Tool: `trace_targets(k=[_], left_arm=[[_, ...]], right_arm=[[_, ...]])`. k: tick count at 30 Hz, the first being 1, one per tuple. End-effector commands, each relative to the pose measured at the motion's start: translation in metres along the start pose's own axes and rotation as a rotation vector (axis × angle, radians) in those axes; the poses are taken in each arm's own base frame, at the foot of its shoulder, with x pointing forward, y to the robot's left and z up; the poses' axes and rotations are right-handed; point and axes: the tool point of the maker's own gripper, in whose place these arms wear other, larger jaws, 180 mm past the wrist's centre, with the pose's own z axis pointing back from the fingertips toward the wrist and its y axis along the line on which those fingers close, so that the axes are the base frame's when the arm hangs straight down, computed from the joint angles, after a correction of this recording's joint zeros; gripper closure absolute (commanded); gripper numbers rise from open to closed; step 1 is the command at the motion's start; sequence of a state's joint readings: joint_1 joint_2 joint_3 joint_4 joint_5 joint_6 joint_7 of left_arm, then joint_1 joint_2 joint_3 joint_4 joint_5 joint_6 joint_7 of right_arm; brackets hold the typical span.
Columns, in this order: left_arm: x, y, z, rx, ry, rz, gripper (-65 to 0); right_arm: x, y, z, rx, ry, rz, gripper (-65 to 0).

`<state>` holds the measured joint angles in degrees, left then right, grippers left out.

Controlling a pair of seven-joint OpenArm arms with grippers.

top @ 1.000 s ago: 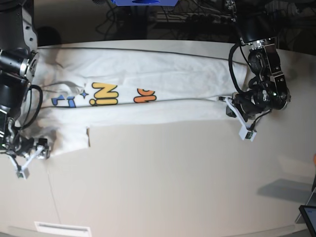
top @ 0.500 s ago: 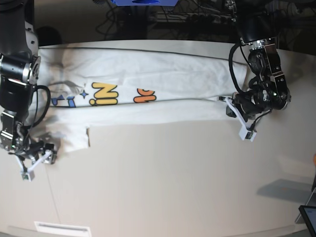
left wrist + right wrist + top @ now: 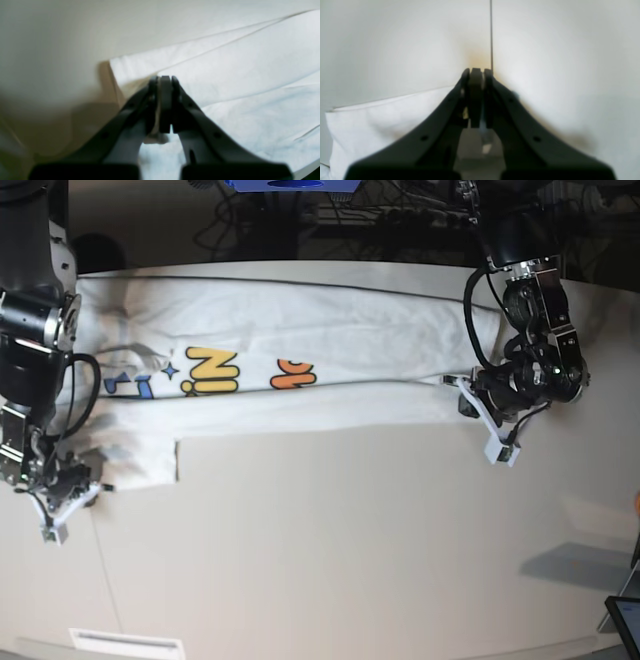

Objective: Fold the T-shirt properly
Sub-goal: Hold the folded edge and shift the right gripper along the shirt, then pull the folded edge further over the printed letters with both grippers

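Note:
The white T-shirt (image 3: 330, 330) lies as a long band across the far half of the table, its yellow, orange and blue print showing. At the band's right end my left gripper (image 3: 468, 398) is shut on the shirt. In the left wrist view a strip of the T-shirt (image 3: 237, 75) sits pinched between the left gripper's (image 3: 165, 82) closed fingers. My right gripper (image 3: 62, 510) is shut at the shirt's near left corner. In the right wrist view the T-shirt (image 3: 382, 125) runs in under the right gripper (image 3: 476, 72). Its tips lie past the edge, over bare table.
The beige table (image 3: 350, 560) has a thin seam line (image 3: 491, 37) running ahead of the right gripper. A dark tablet corner (image 3: 625, 620) sits at the near right, a white label (image 3: 125, 642) at the near left. Cables and a blue object (image 3: 290, 184) lie beyond the far edge.
My right gripper went from wide open to shut, ending at the shirt's near left corner, where the cloth now puckers a little. The left arm has stayed still.

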<state>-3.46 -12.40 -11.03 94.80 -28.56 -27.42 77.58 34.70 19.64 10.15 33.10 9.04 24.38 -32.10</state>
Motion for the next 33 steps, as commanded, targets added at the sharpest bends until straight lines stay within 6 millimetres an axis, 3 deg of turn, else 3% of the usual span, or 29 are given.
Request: trace_targets(k=[1,14,24,33], left_arm=[[0.013,0.003,0.006,0.008,-0.040,-0.016,0.0],[0.013,0.003,0.007,0.009,-0.041,-0.019,0.0],[0.029,-0.002,0.032,0.056,-0.116,-0.089,0.0],[0.012,0.000,0.032,0.062,-0.083,-0.096,0.0]], right_arm=[[0.007,-0.003,0.005,-0.008,0.014,0.024,-0.3],[0.032,0.008,0.056,-0.087,-0.020,0.202,-0.3],[0.026,0.005,0.096,-0.157,-0.044,0.226,-0.3],[0.012,0.025,0.127,-0.188,-0.041,0.292,-0.3]])
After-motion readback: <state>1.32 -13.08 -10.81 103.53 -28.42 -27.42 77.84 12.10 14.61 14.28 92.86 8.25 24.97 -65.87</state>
